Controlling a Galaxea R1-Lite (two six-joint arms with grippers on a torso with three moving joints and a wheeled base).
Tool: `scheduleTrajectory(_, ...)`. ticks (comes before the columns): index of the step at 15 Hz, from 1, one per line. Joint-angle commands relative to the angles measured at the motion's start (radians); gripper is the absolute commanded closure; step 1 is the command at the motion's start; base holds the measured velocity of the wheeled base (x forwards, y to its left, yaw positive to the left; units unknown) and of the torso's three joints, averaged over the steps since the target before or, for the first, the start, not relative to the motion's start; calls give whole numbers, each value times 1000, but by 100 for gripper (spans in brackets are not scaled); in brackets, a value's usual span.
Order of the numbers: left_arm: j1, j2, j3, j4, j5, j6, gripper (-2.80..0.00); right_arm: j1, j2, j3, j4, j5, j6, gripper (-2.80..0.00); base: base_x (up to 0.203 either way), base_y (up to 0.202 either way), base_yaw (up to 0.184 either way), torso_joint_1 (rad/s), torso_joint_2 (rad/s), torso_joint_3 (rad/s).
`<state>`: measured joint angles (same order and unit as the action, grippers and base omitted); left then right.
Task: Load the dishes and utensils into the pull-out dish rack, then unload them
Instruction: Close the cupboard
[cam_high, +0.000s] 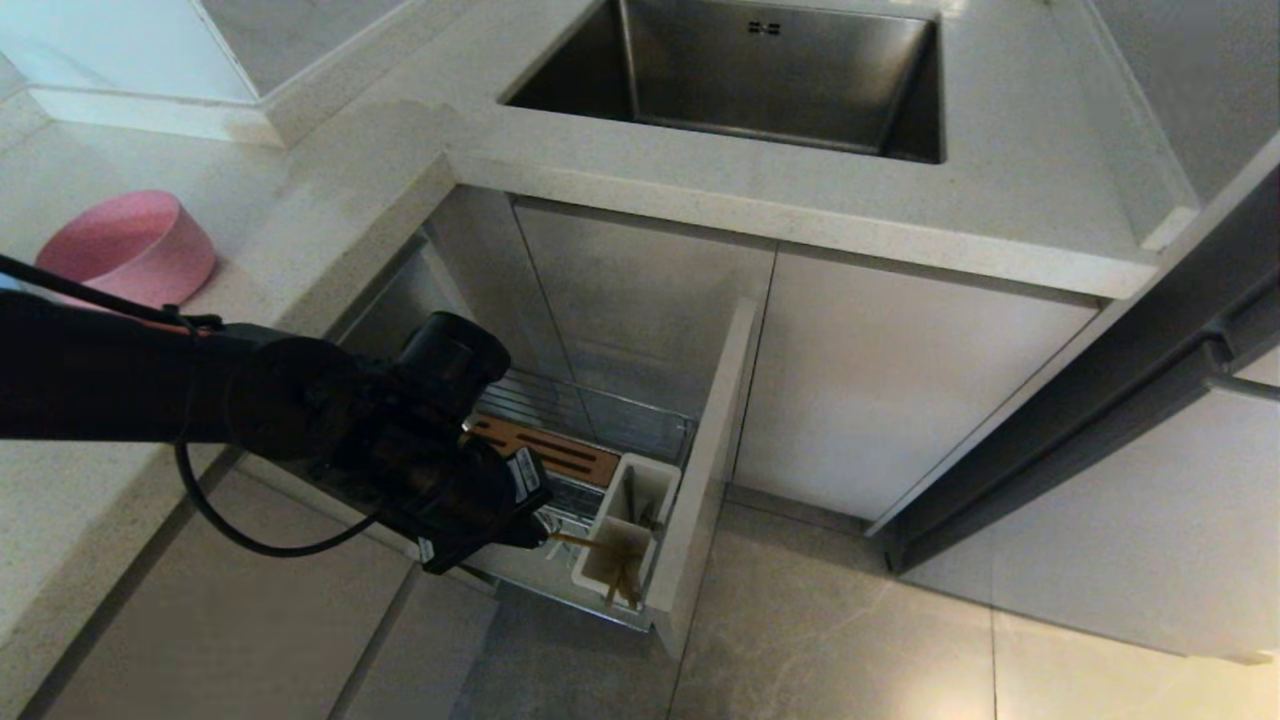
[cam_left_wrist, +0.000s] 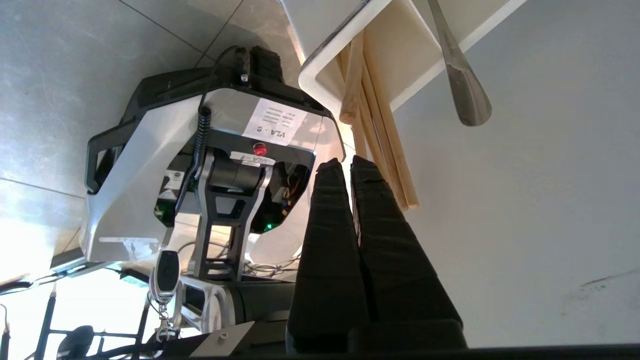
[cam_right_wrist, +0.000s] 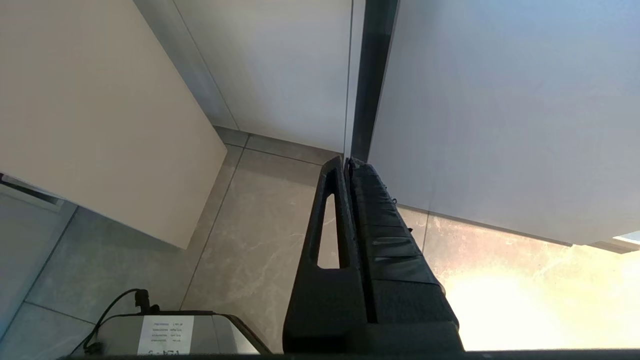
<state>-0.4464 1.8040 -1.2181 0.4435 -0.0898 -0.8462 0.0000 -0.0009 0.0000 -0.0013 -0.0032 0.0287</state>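
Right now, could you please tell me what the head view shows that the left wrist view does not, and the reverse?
Only the head view shows the small pink round bowl on the pale counter, the steel sink and the rack's wooden slotted strip. Only the left wrist view shows the robot's grey wheeled base on the floor. Both show the shut left gripper beside the light-wood chopsticks and slim silver spoon, standing in the white utensil cups.

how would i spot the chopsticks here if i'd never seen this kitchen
Below the steel sink, a wire dish rack is pulled out of the cabinet. At its front end sit white utensil cups. The chopsticks are the thin light-wood sticks leaning in the nearer cup; the other cup holds a metal spoon.
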Motion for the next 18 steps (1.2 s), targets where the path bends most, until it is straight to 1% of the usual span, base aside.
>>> scheduleTrajectory(1,0,-3,3,1,5,-8,0,0,-1,0,0,0,0,0,0,0,0,0,0,0)
scheduleTrajectory(3,-8,-11,5,1,7,-10,0,0,-1,0,0,0,0,0,0,0,0,0,0,0)
scheduleTrajectory(4,-15,-13,11,2,8,-10,-280,0,-1,0,0,0,0,0,0,0,0,0,0,0)
scheduleTrajectory(10,-41,-32,31,-5,19,-10,-280,0,-1,0,0,0,0,0,0,0,0,0,0,0)
scheduleTrajectory(18,-55,-29,55,-30,31,-10,-280,0,-1,0,0,0,0,0,0,0,0,0,0,0)
